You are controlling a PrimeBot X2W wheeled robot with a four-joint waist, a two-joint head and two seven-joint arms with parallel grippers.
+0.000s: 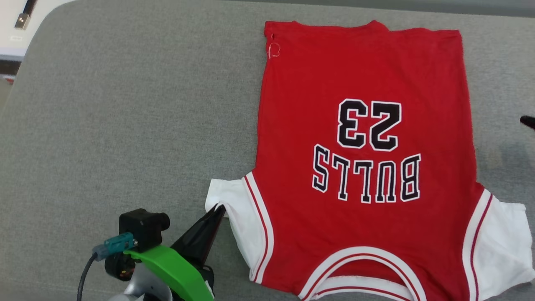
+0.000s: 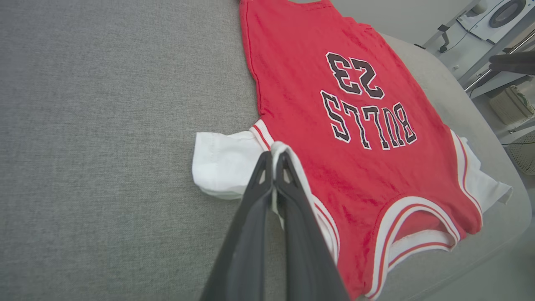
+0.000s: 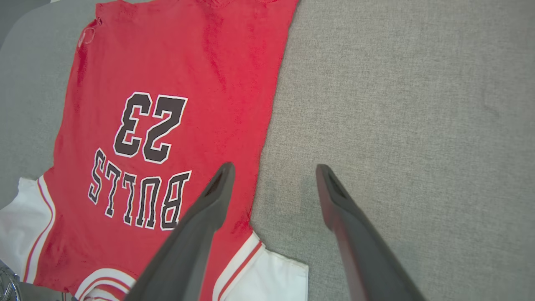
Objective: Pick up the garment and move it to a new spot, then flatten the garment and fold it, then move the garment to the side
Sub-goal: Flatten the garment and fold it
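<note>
The garment (image 1: 359, 234) lies spread flat on the grey table, a red jersey printed "BULLS 23" with its collar toward me and its hem at the far side. My left gripper (image 1: 219, 209) is at the garment's white left sleeve (image 1: 225, 196). In the left wrist view its fingers (image 2: 273, 155) are shut together with a fold of the sleeve seam pinched between them. My right gripper (image 3: 273, 169) stands open above the table beside the garment's (image 3: 175, 54) other side edge, just beyond the right sleeve (image 3: 271, 276), with nothing between its fingers.
The grey padded table (image 1: 125, 104) stretches bare to the left of the garment. Its rounded edge (image 2: 480, 117) runs close behind the far sleeve, with floor and furniture beyond. A dark tip (image 1: 527, 121) pokes in at the head view's right edge.
</note>
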